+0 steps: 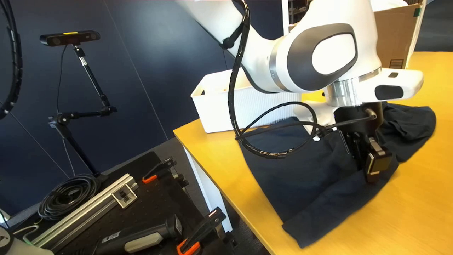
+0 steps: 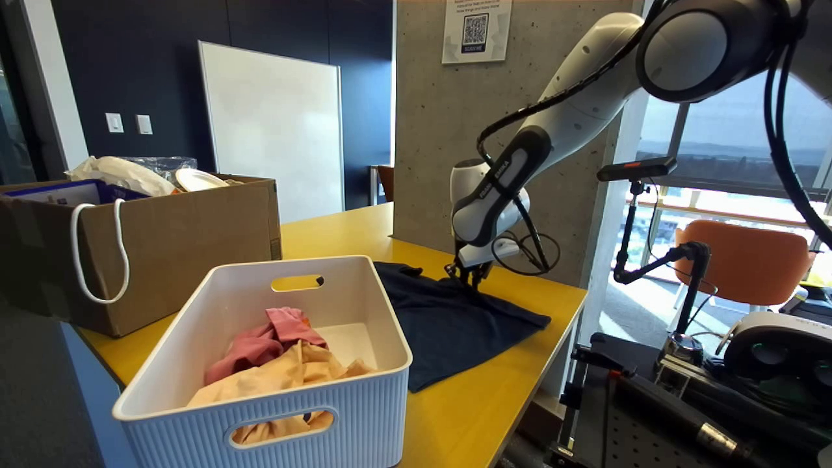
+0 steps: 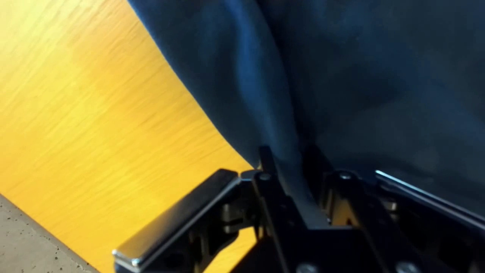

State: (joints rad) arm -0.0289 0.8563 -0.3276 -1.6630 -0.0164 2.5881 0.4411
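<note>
End effector [image 3: 290,156] at a dark blue cloth [image 1: 297,182] spread on the yellow surface [image 1: 417,198] beside a white bin [image 2: 369,416]. Fingers [image 3: 268,162] flank a raised fold [image 3: 259,79]; whether they pinch it cannot be told. A sound grip wants the fold deep and centred between them.

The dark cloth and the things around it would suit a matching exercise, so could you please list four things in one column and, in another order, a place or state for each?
Column one
1. dark cloth
2. pink cloth
3. cardboard box
4. tool

Column two
A. straddling a raised fold
B. with a white cord looped down its side
C. spread on the yellow table
D. inside the white bin

Right pairs: 1-C, 2-D, 3-B, 4-A
</note>
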